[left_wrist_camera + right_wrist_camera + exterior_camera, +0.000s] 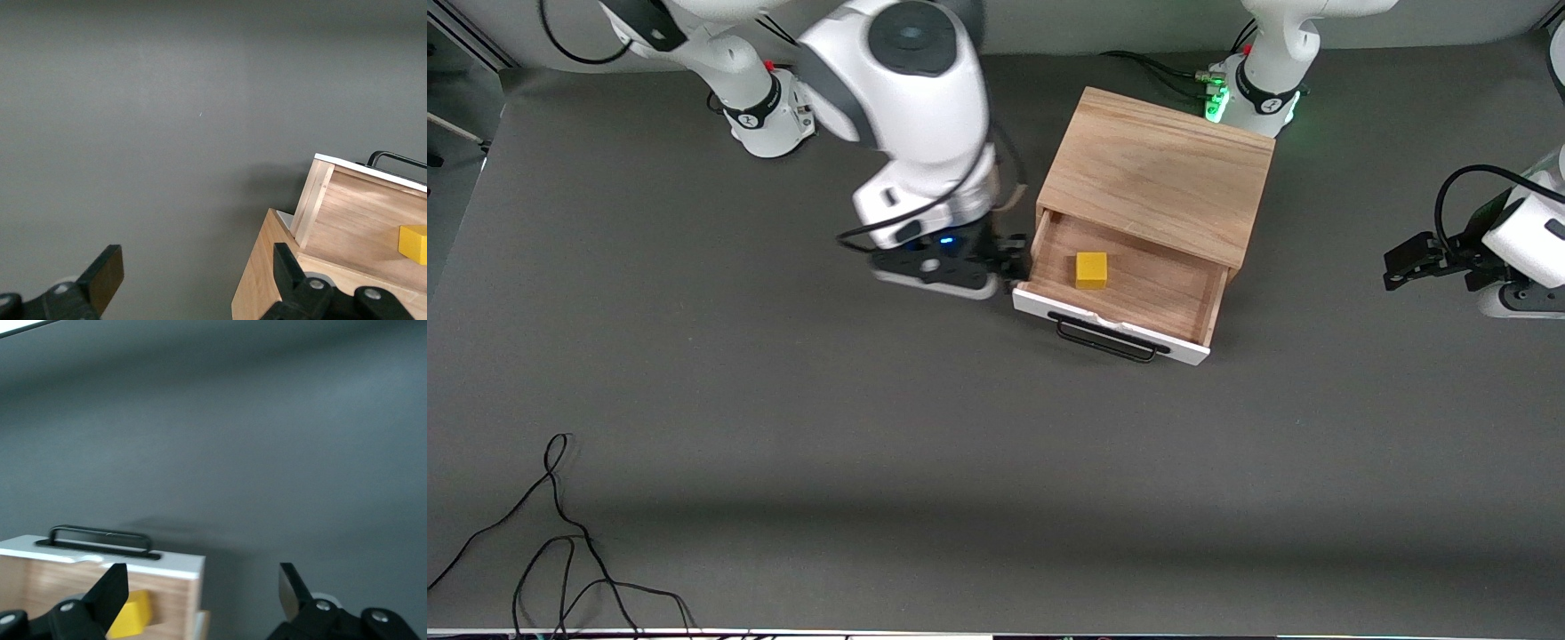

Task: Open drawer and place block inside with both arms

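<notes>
The light wooden cabinet [1156, 169] stands mid-table near the arm bases. Its white-fronted drawer [1112, 329] is pulled out, with the black bar handle [1107, 342] facing the front camera. The yellow block [1091, 269] lies inside on the drawer floor. My right gripper [1009, 258] is open and empty, high above the table, off to the drawer's side toward the right arm's end. The right wrist view shows it [200, 587] with the drawer [100, 553], handle [100, 535] and block [130, 617]. My left gripper [1392, 267] waits open and empty, apart toward the left arm's end. The left wrist view shows it [193, 273], the drawer [360, 213] and block [413, 243].
Loose black cables [560, 551] lie on the grey table near the front camera, toward the right arm's end. More cables [1165, 71] run by the left arm's green-lit base [1214, 102], close to the cabinet.
</notes>
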`<action>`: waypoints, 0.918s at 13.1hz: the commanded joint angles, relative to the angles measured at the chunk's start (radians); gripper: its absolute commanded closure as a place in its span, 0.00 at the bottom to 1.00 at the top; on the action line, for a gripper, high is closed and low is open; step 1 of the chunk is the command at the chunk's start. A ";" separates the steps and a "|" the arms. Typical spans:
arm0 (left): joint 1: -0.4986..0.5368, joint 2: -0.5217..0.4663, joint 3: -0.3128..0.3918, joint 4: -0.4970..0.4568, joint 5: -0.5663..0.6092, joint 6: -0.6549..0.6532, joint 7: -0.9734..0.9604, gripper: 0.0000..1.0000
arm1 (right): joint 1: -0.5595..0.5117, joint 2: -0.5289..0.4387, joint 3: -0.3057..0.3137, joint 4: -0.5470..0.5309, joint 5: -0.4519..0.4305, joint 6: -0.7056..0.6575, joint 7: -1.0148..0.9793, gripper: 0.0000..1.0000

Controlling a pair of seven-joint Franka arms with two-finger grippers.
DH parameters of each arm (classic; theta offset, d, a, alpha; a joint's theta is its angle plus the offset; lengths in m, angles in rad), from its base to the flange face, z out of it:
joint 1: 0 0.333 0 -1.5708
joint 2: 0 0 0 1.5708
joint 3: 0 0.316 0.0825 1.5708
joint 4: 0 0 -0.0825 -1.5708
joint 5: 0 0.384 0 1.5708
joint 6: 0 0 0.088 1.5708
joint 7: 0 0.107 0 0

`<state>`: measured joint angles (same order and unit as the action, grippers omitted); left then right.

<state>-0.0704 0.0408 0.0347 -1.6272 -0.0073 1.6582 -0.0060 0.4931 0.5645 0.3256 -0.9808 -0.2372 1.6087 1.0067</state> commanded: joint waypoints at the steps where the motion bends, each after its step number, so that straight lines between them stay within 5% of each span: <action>1: 0.003 -0.009 0.004 0.007 -0.014 -0.021 0.018 0.00 | -0.105 -0.136 0.009 -0.140 0.080 0.007 -0.097 0.00; 4: 0.000 -0.010 0.004 0.010 -0.013 -0.041 0.017 0.00 | -0.263 -0.239 -0.003 -0.215 0.189 -0.006 -0.264 0.00; 8: -0.003 -0.009 0.002 0.010 -0.006 -0.044 0.008 0.00 | -0.280 -0.372 -0.270 -0.375 0.335 0.037 -0.538 0.00; 12: -0.005 -0.002 0.004 0.010 -0.003 -0.044 0.004 0.00 | -0.278 -0.468 -0.413 -0.542 0.335 0.071 -0.687 0.00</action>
<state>-0.0705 0.0405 0.0347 -1.6266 -0.0101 1.6366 -0.0055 0.2014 0.1775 -0.0340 -1.4006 0.0763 1.6408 0.3938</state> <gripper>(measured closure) 0.000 0.000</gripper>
